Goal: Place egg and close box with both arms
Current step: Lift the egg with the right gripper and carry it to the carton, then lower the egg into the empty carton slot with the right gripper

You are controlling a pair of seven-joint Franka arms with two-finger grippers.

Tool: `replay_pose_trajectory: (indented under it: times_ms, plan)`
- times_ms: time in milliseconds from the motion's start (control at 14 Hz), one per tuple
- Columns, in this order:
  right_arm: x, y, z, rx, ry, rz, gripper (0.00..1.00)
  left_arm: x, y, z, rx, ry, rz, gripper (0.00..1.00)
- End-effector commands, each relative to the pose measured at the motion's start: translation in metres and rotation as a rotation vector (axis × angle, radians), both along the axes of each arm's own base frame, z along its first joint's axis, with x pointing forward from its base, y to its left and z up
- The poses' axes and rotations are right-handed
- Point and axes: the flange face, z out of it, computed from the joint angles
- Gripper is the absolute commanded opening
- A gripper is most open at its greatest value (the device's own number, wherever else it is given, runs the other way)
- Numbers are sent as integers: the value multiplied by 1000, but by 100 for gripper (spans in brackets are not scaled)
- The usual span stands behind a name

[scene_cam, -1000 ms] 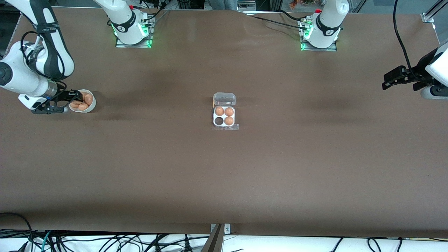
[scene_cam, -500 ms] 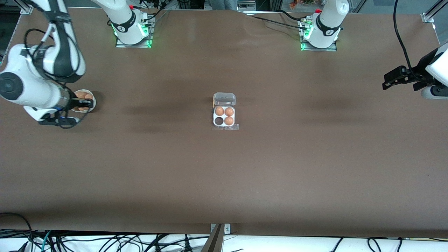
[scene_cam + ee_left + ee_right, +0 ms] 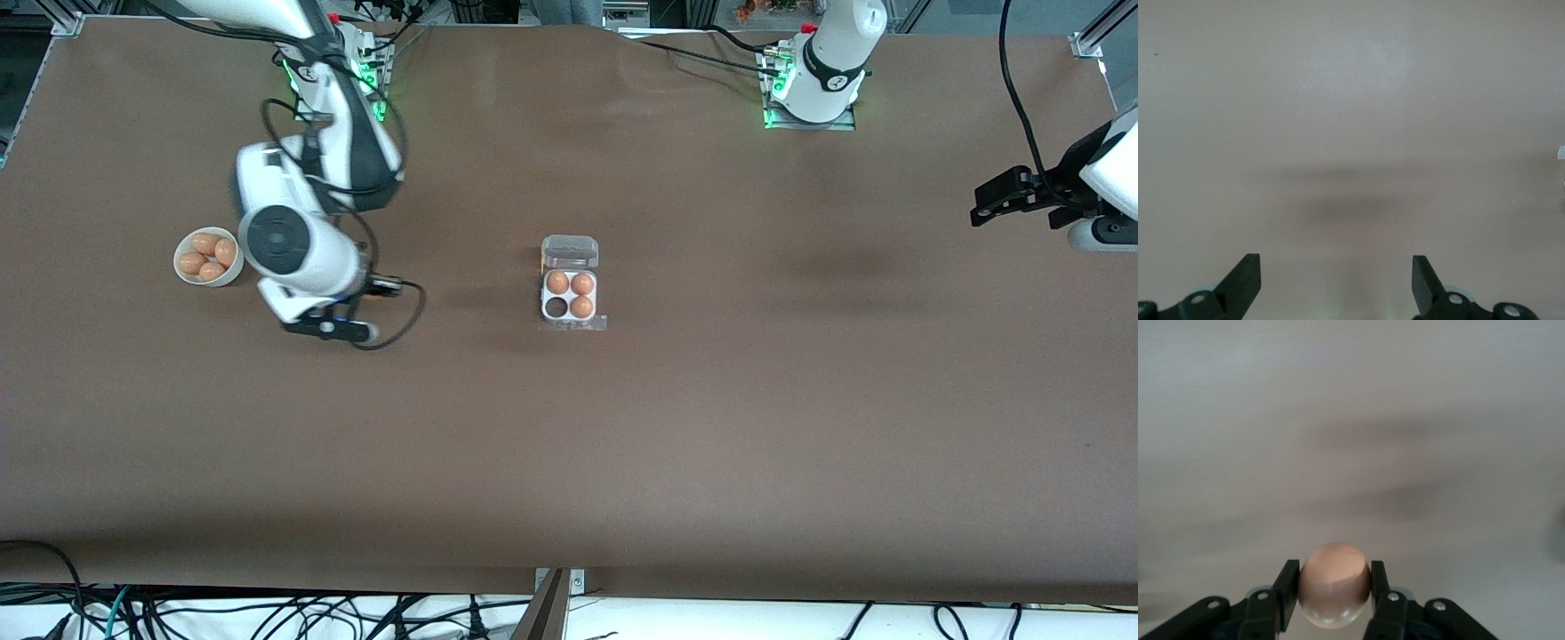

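Gripping a smooth tan egg (image 3: 1335,584), right pincer (image 3: 1335,593), left pincer (image 3: 1336,280) wide open

Even overhead light, soft shadows; right wrist bkgd blurred.

Right pincer (image 3: 1335,587) lifted egg (image 3: 1334,584) off bowl (image 3: 206,272), apparently boxward.

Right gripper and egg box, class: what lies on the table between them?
Nothing: in the front view only bare brown table separates the right gripper, shut on the egg, from the box.
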Motion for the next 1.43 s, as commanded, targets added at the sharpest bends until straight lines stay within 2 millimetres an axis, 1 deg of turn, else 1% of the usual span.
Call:
replay_pose_trajectory:
  times_ms: [0, 143, 286, 429, 571, 786, 1000, 1214, 1357]
  plan:
    - [9, 74, -6, 26, -20, -78, 39, -1, 2, 7, 9, 3, -9, 100]
    - [4, 120, -14, 38, -35, -110, 39, -1, 1, 7, 9, 3, -11, 100]
    - [-6, 157, -26, 59, -30, -138, 39, -1, 2, 7, 9, 3, -11, 100]
    - [-13, 184, -35, 96, -15, -158, 39, -1, 2, 7, 9, 3, -11, 100]
    - [-18, 201, -42, 138, -30, -165, 39, -1, 2, 7, 9, 3, -9, 100]
    - [-20, 210, -57, 159, -48, -170, 39, -1, 1, 7, 9, 3, -11, 100]
    - [-29, 224, -69, 183, -48, -164, 39, -1, 2, 7, 9, 3, -11, 100]
    - [-29, 226, -72, 195, -51, -165, 39, -1, 1, 7, 9, 4, -11, 100]
    - [-28, 227, -78, 197, -53, -171, 40, -1, 1, 7, 9, 3, -11, 100]
